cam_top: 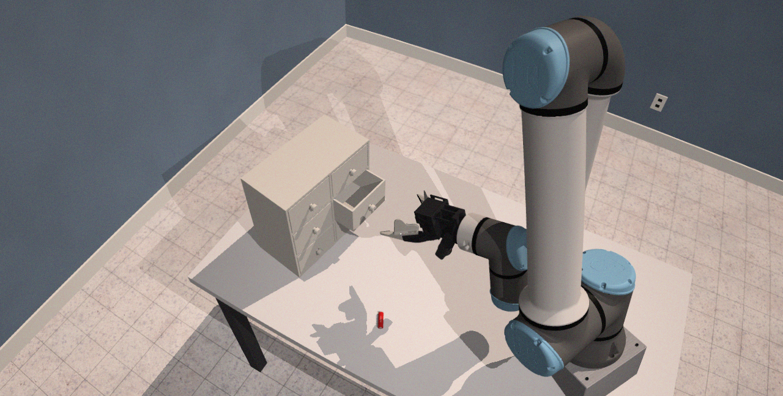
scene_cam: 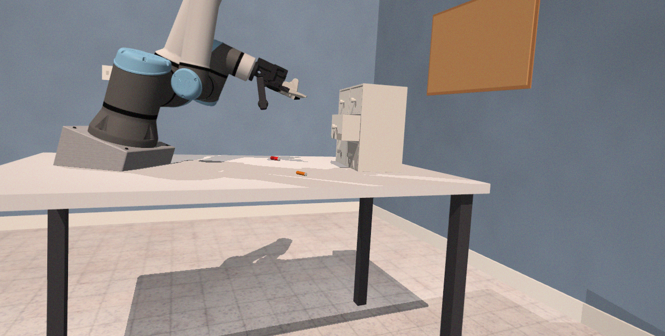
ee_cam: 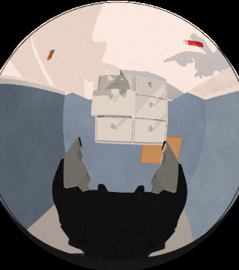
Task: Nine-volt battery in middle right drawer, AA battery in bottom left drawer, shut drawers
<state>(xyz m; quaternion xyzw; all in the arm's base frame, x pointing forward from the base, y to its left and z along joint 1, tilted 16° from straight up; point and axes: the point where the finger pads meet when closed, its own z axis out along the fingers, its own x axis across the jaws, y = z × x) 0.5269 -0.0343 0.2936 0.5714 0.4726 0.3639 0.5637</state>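
The pale chest stands upright near the table's far left corner, and it also shows in the exterior view and, upside down, in the wrist view. Its middle-row right drawer is pulled partly out and looks empty; the other drawers are shut. My gripper is open and empty, held in the air a short way in front of the open drawer, pointing at the chest. A small red battery-like item lies on the table near the front edge. A small orange cylinder lies on the table apart from it.
My arm's base sits at the table's right end, and the forearm reaches low over the middle of the table. The orange cylinder is hidden in the top view. A cork board hangs on the wall behind the chest.
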